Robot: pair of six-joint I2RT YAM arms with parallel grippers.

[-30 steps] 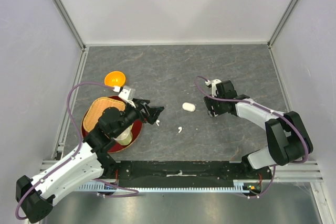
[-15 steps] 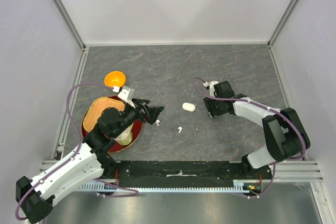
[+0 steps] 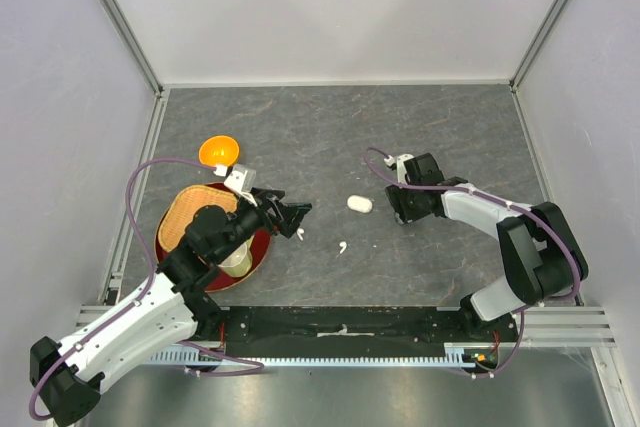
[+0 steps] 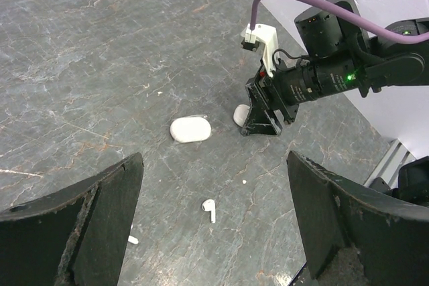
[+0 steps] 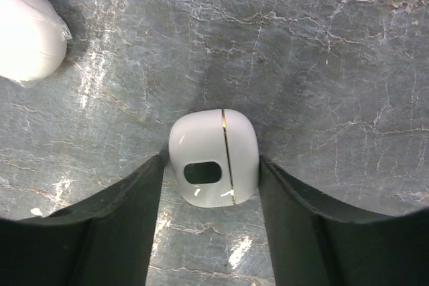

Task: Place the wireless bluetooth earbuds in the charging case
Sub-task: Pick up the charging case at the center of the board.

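Observation:
A closed white charging case (image 5: 213, 157) with a dark oval slot stands between my right gripper's fingers (image 5: 134, 205), touching both. My right gripper (image 3: 400, 209) is closing on it on the table; in the top view the case is hidden under it. A second white case (image 3: 359, 204) lies just left of it, and also shows in the left wrist view (image 4: 190, 129). One white earbud (image 3: 342, 246) lies in front of that case, and shows in the left wrist view too (image 4: 210, 209). Another earbud (image 3: 300, 234) lies by my left gripper (image 3: 297, 211), which is open and empty above the table.
An orange bowl (image 3: 219, 151) sits at the left. A red plate (image 3: 262, 247) holding a woven basket (image 3: 185, 212) and a pale cup (image 3: 236, 260) lies under my left arm. Grey walls and a metal frame enclose the table.
My right gripper has shifted slightly to the left, toward the second case. The left arm has not visibly moved.

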